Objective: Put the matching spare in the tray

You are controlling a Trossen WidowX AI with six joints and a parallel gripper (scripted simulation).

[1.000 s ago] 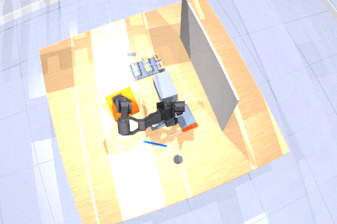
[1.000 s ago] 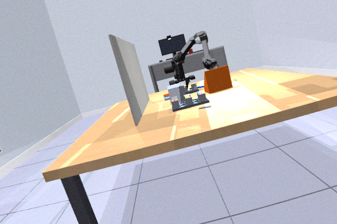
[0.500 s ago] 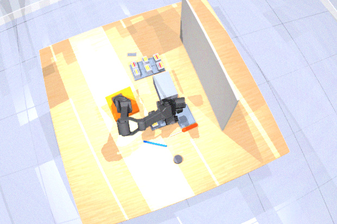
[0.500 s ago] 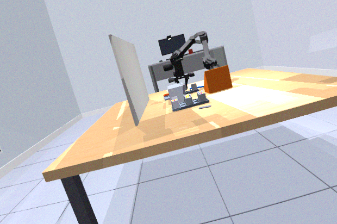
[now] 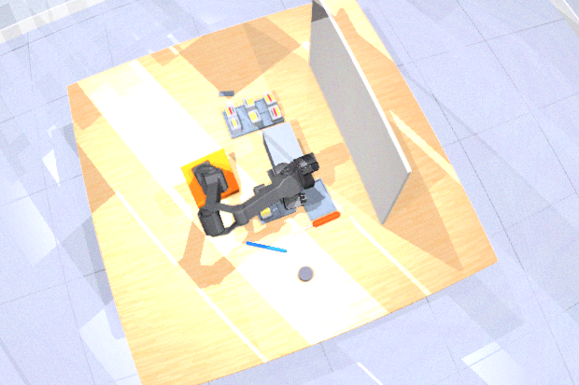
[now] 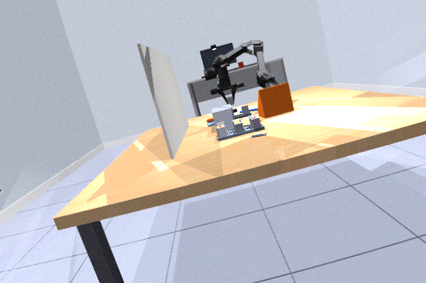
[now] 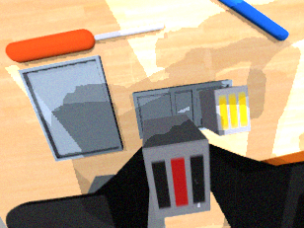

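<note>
From where I am standing, the gripper (image 5: 295, 201) (image 6: 229, 102) (image 7: 169, 147) is pointing down and pinching a block (image 6: 229, 99) (image 7: 178, 143) between its fingers. The block's face is showing three stripes: black, red, black. It is hanging above the small rack (image 5: 283, 215) (image 7: 154, 110), apart from the tray (image 5: 322, 205) (image 7: 74, 110), which is lying flat just beside that rack.

A yellow-striped block (image 5: 265, 212) (image 7: 233, 112) is standing in the small rack, at the end away from the tray. The screwdriver (image 5: 326, 219) (image 7: 49, 44) is lying near the tray, its orange handle sitting beside the rim and its shaft pointing away. A blue rod (image 5: 266, 247) (image 7: 262, 19) is lying farther out, and a dark disc (image 5: 305, 273) is resting beyond it.

The large rack (image 5: 243, 132) (image 6: 240, 133) is holding six blocks, red and yellow marks showing on their tops. A grey box (image 5: 282, 142) (image 6: 222, 116) is standing between this rack and the arm's wrist. A tall panel (image 5: 358, 104) (image 6: 165, 100) is standing upright on the table (image 5: 398, 277) (image 6: 247, 159). An orange wedge (image 5: 229, 183) (image 6: 277, 100) is standing by the arm's base. I am not making out any code on the held block.
</note>
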